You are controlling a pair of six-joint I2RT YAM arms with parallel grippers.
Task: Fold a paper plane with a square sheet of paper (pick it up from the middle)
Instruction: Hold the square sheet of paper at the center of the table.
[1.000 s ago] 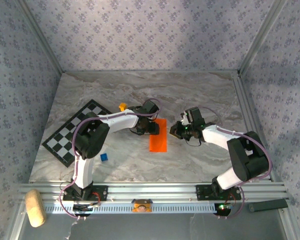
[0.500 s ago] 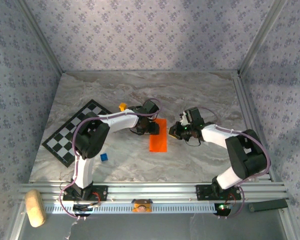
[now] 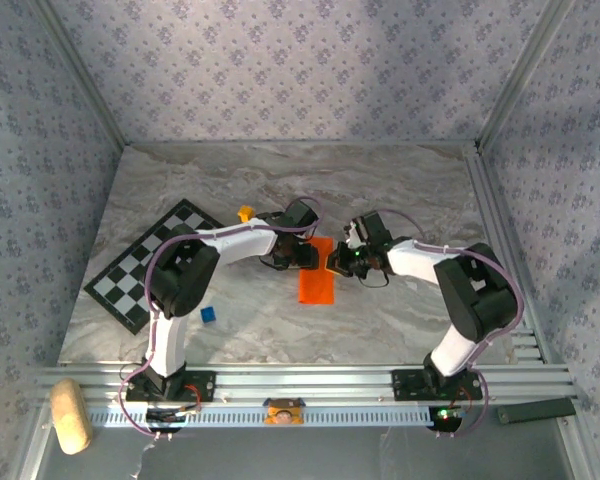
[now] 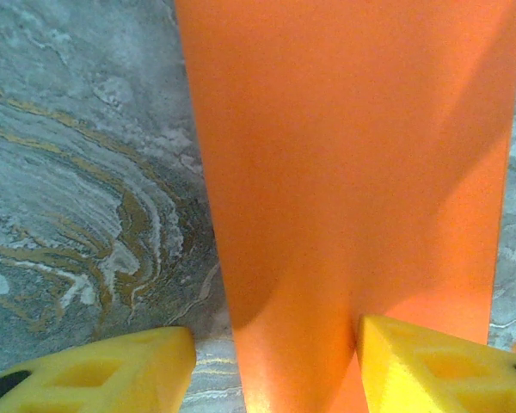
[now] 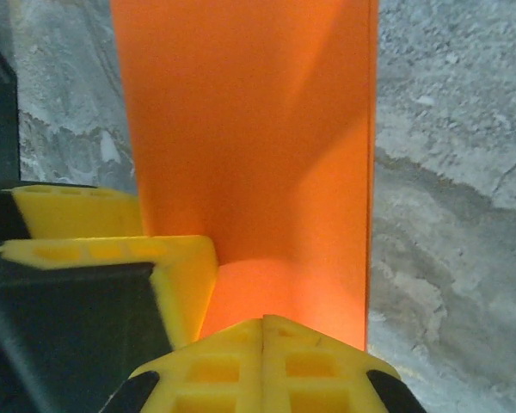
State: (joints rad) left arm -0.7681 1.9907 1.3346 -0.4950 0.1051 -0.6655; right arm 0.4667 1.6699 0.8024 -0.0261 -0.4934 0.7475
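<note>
Right now we see the square sheet of paper (image 3: pixel 318 280) lying flat near the middle of the counter (image 3: pixel 410 190). It is folded into a narrow, bright orange strip that runs from far to near. Both end effectors meet near its middle.

We find the left end effector (image 3: pixel 304 256) at the strip's left side with its jaws well apart. In the left wrist view one yellow finger (image 4: pixel 95 372) sits over bare marble just left of the paper's edge. The other finger (image 4: pixel 430 366) is above the orange surface, and nothing is clamped between the two.

The right end effector (image 3: pixel 341 262) comes in from the right. In the right wrist view its two yellow fingers (image 5: pixel 228 370) are pressed together, with only a thin seam between them and their tips at the paper. We cannot tell whether any paper is pinched in that seam. Just to the left in the same view, a yellow finger of the left end effector lies at the paper's left edge.

Further out, a small yellow-orange cube (image 3: pixel 245 213) sits to the far left of the left end effector. Beyond it, a black-and-white checkered board (image 3: pixel 145 265) lies on the left part of the counter. A small blue cube (image 3: pixel 209 314) rests close to the board's near right side, well apart from the paper.
</note>
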